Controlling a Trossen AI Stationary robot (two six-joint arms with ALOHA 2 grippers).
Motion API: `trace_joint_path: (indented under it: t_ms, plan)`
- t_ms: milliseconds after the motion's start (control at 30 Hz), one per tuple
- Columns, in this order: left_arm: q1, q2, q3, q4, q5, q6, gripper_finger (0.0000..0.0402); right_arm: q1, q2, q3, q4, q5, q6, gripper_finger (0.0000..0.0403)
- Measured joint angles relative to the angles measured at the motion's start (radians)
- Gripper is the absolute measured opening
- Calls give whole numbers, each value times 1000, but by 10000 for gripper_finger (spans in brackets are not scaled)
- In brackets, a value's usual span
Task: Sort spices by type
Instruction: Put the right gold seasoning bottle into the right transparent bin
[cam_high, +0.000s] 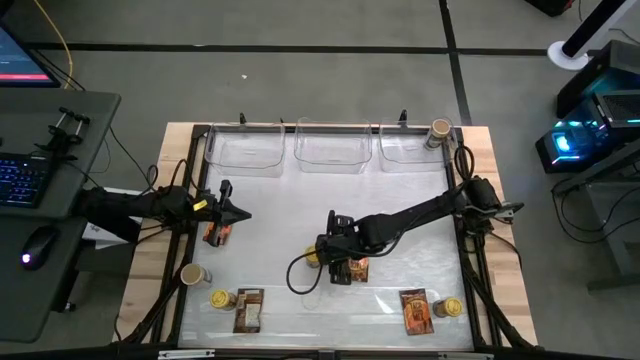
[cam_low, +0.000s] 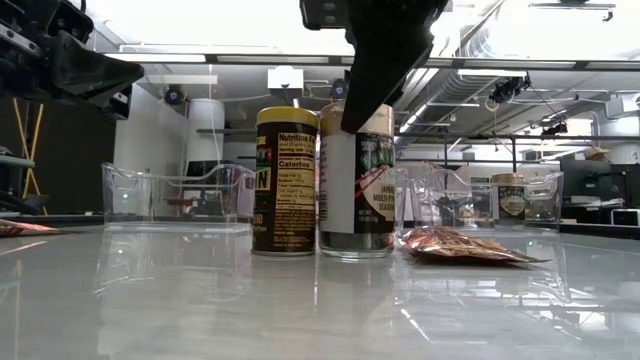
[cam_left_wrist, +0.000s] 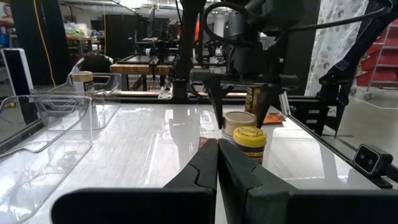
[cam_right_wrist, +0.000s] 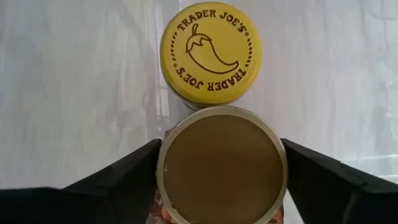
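My right gripper (cam_high: 337, 258) points down at mid-table, open, one finger on each side of an upright tan-lidded jar (cam_right_wrist: 222, 163), level with its lid. A yellow-lidded jar (cam_right_wrist: 211, 52) stands right beside that jar, both with their bases on the table (cam_low: 286, 180). A printed packet (cam_high: 358, 269) lies flat next to them. My left gripper (cam_high: 236, 212) is shut and empty, hovering above another packet (cam_high: 215, 234) near the left edge. One tan-lidded jar (cam_high: 440, 130) stands in the far right bin. My right gripper comes at the tan-lidded jar from above with its fingers (cam_right_wrist: 134, 171) beside the lid's rim (cam_right_wrist: 163, 149). I cannot tell whether they touch it. The jar stands upright on the table.
Three clear bins (cam_high: 331, 150) line the far edge. Near the front edge are a tan-lidded jar (cam_high: 191, 274), a yellow-lidded jar (cam_high: 222, 298), a packet (cam_high: 248, 310), another packet (cam_high: 416, 311) and a yellow-lidded jar (cam_high: 450, 308). Bare tabletop lies between the bins and the arms.
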Motion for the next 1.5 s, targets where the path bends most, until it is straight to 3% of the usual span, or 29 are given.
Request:
trace_joint_path:
  t_ms: [100,267,567,767,933,1200,1333,1500]
  plan:
    - [0,0,0,0,0,0,1,0,0,0,-1,11,2,276]
    - [0,0,0,0,0,0,1,-2,0,64,-143,20,3,276]
    - [0,0,0,0,0,0,1,-59,-104,274,-518,269,-11,276]
    - [0,1,0,0,0,0,1,-180,-232,251,-659,429,151,276]
    - [0,1,0,0,0,0,1,-321,-355,143,-766,547,425,276]
    - [0,1,0,0,0,0,1,-620,-494,-81,-740,531,813,276]
    - [0,1,0,0,0,0,1,-754,-503,-176,-597,498,829,276]
    - [0,1,0,0,0,0,1,-914,-502,-296,-294,414,680,276]
